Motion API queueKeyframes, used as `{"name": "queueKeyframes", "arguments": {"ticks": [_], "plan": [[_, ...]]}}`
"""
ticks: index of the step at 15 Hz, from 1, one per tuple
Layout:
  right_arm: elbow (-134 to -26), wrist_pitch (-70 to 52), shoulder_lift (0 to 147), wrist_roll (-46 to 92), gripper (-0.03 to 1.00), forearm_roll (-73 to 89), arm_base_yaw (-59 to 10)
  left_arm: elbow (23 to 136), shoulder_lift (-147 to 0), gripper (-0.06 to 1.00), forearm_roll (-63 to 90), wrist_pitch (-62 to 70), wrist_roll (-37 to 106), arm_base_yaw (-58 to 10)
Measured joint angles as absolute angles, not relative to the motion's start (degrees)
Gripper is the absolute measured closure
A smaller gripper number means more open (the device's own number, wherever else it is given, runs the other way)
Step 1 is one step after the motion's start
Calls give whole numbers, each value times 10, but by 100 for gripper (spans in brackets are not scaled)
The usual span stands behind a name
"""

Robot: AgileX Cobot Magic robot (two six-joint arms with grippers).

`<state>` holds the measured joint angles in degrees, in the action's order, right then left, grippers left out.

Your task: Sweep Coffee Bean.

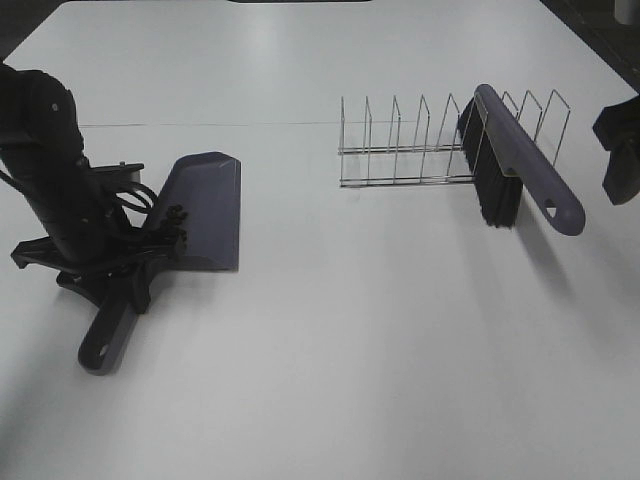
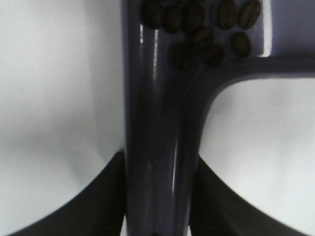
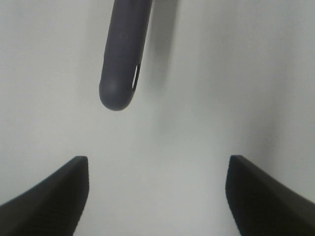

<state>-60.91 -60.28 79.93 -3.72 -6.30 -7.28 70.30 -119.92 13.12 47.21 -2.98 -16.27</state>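
The left gripper (image 2: pixel 157 196) is pinching the dustpan (image 1: pixel 205 210) handle at left of frame, the light, rolling coffee beans (image 2: pixel 202 29) are lying inside, needing level carrying, while the right gripper (image 3: pixel 157 196) is hanging spread.

Robot lab tabletop, plain white table (image 1: pixel 330 350), black robot arm (image 1: pixel 50 170), staged wire rack (image 1: pixel 420 145), nothing homely around

The exterior high camera is looking down on the white table (image 1: pixel 350 350) from its near side; the left wrist camera is peering close along the dustpan (image 1: pixel 205 210) handle (image 2: pixel 157 147), sharing it with the overhead; the right wrist camera is facing the brush (image 1: pixel 520 165) handle's tip (image 3: pixel 118 93) closely.
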Motion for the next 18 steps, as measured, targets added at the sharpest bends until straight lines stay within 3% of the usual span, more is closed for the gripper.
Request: {"name": "queueKeyframes", "arguments": {"ticks": [5, 7, 10, 18], "plan": [[-540, -600, 702, -37, 29, -62, -73, 703, -1200, 60, 132, 472, -27, -163], [-520, -600, 662, -37, 29, -61, -73, 704, -1198, 42, 135, 470, -27, -164], [-474, -603, 592, -37, 29, -61, -73, 704, -1185, 24, 132, 476, -27, -166], [-332, -623, 415, -37, 29, -61, -73, 704, -991, 24, 85, 517, -27, -166]]}}
